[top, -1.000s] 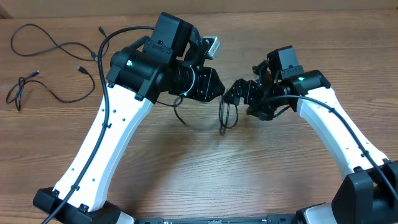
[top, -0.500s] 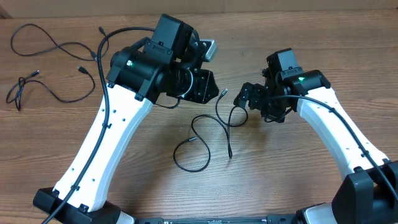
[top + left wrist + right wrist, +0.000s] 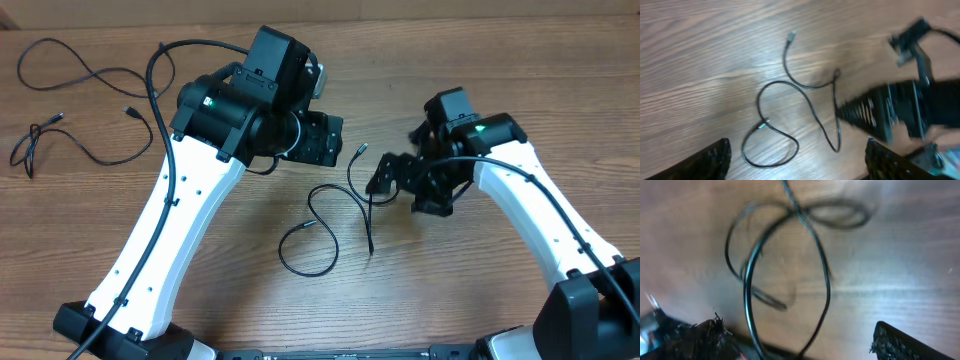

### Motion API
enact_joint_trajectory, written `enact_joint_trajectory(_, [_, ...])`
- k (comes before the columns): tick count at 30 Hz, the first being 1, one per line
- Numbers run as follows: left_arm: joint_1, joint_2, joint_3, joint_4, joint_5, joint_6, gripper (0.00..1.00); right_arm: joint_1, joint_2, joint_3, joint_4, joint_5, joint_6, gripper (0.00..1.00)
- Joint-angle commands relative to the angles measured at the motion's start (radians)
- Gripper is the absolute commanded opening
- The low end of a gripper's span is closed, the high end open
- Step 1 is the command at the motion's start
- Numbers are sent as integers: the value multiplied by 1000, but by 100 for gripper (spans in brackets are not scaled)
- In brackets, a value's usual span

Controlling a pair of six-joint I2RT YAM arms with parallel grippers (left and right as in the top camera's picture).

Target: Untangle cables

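1. Cables: they lie in two groups on the tabletop (image 3: 450,290). One group sits at the far upper-left corner and one piece lies alone at centre, between the two arms. The groups are well apart, so I judge the main separation done.
2. Long cable (image 3: 90,70), upper left: it winds loosely and lies flat, clear of both arms. It is too small to tell whether it crosses its neighbour.
3. Centre cable (image 3: 332,186): the left wrist view shows it (image 3: 812,112) in open S-curves, with part of it raised off the table. Both plug ends are free, and there is one closed loop where the strand crosses itself. That crossing looks like the main work left here.
4. Short cable (image 3: 36,128), far left: it is folded on itself, just beside the long one. It probably needs spreading or moving off.
5. Left end effector (image 3: 800,162): its fingers stand wide apart above the centre cable with nothing between them.
6. Right end effector (image 3: 800,342): its fingers are also apart. A blurred strand runs up between them, but I see no clamping and cannot tell whether it touches either finger. In the overhead view it (image 3: 385,178) hangs just beside the centre cable's upper bend.
7. Estimate: the task is well along, and what is left is to open the loop and check the upper-left pair.
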Motion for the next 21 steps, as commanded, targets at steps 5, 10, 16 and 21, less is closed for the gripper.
enact_joint_trajectory(5, [6,7,0,13,-146,-93,100,125,3,-34,42,12,-106,100])
enact_joint_trajectory(10, [6,7,0,11,-146,-93,100,200,3,-65,117,269,68,100])
enact_joint_trajectory(16, [38,7,0,-7,-139,-93,100,211,3,-138,195,348,148,98])
enact_joint_trajectory(21, [130,7,0,-10,-8,-88,100,211,3,-221,289,282,148,89])
